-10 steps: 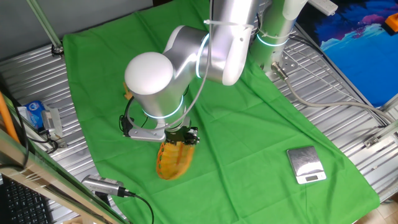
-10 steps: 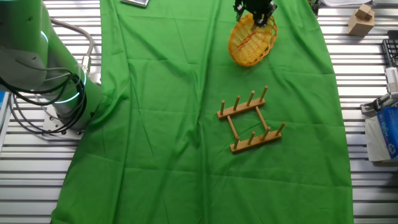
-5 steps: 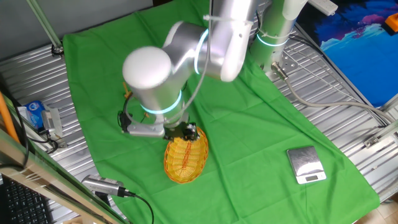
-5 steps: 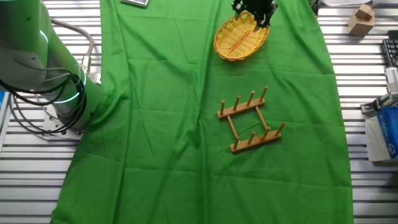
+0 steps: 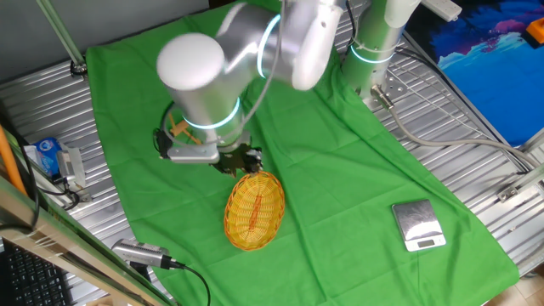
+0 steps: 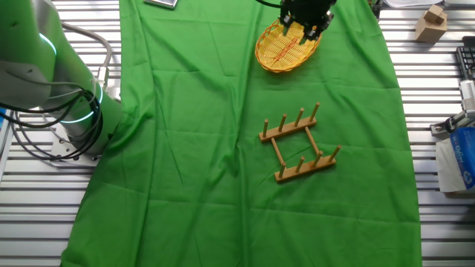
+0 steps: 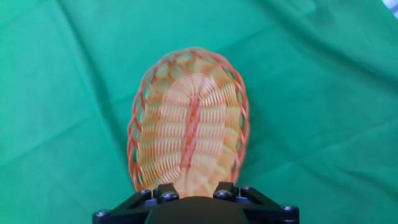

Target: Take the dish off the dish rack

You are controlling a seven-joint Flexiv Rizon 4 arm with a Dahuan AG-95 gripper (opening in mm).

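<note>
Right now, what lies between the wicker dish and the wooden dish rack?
Only bare green cloth separates the wicker dish from the dish rack, seen in the other fixed view.

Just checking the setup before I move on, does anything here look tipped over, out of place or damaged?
Nothing stands out. The dish lies flat and open side up on the green cloth, well apart from the upright dish rack, with no visible damage.

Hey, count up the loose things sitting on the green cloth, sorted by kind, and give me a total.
Wicker dish: 1
Wooden dish rack: 1
Silver scale: 1
Total: 3
</note>
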